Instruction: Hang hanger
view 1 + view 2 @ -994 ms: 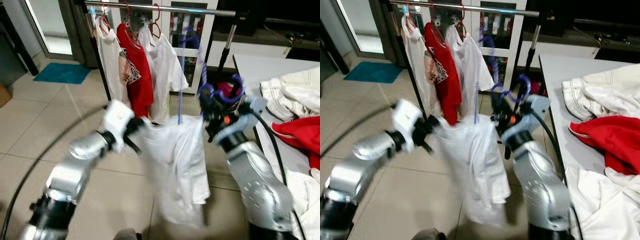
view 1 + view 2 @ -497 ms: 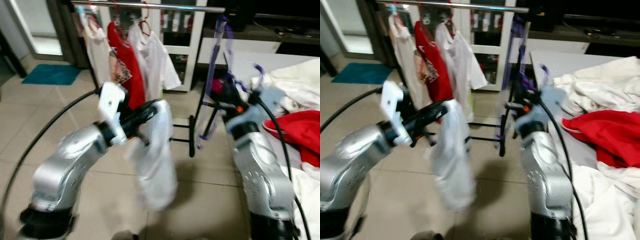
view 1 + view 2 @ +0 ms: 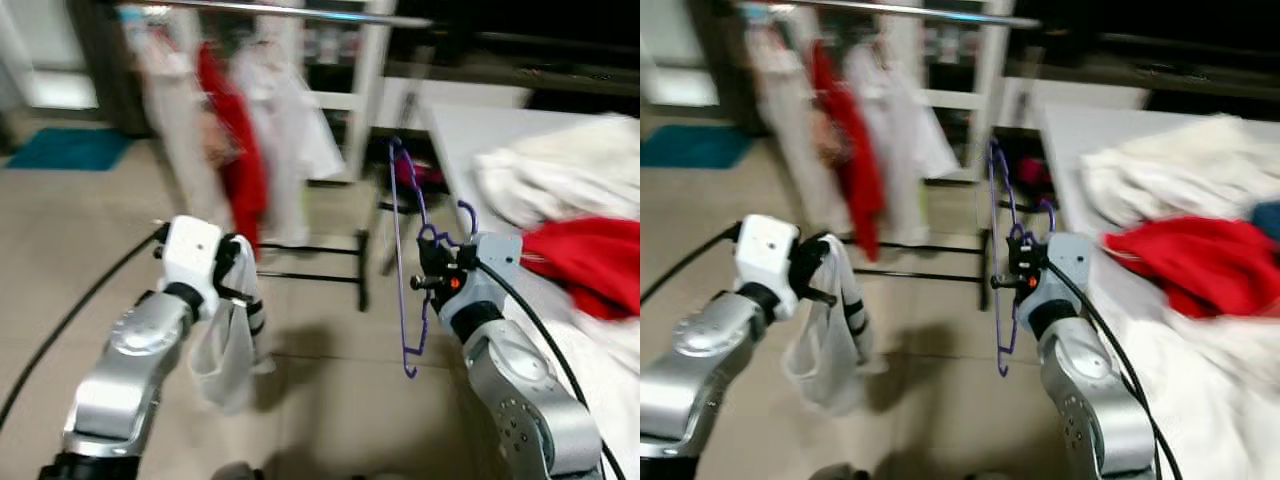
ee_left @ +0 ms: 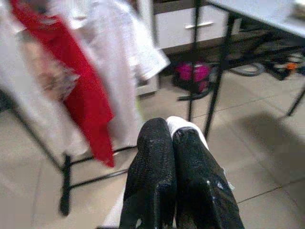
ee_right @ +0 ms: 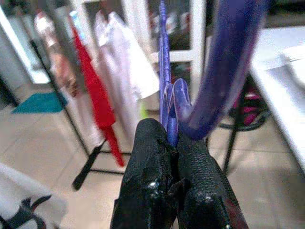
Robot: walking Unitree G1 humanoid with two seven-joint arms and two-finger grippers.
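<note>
A purple hanger (image 3: 404,262) hangs edge-on and bare, with my right gripper (image 3: 432,272) shut on it just under its hook (image 5: 224,67). In the right wrist view the black fingers (image 5: 152,162) pinch the hanger's neck (image 5: 167,102). My left gripper (image 3: 240,278) is low at the left, shut on a bunched white shirt (image 3: 225,345) that droops toward the floor. White cloth (image 4: 183,125) peeks past its closed fingers (image 4: 155,176). The clothes rail (image 3: 300,10) runs across the top, well beyond both grippers.
A red shirt (image 3: 228,150) and white shirts (image 3: 290,115) hang blurred on the rail's left part. A grey table (image 3: 465,125) on the right carries white clothes (image 3: 560,170) and a red garment (image 3: 585,255). The rack's black foot (image 3: 362,270) crosses the tiled floor.
The shirt, first spread between both grippers, now hangs bunched from the left gripper alone. The hanger stands bare in the right gripper. The camera has shifted.
</note>
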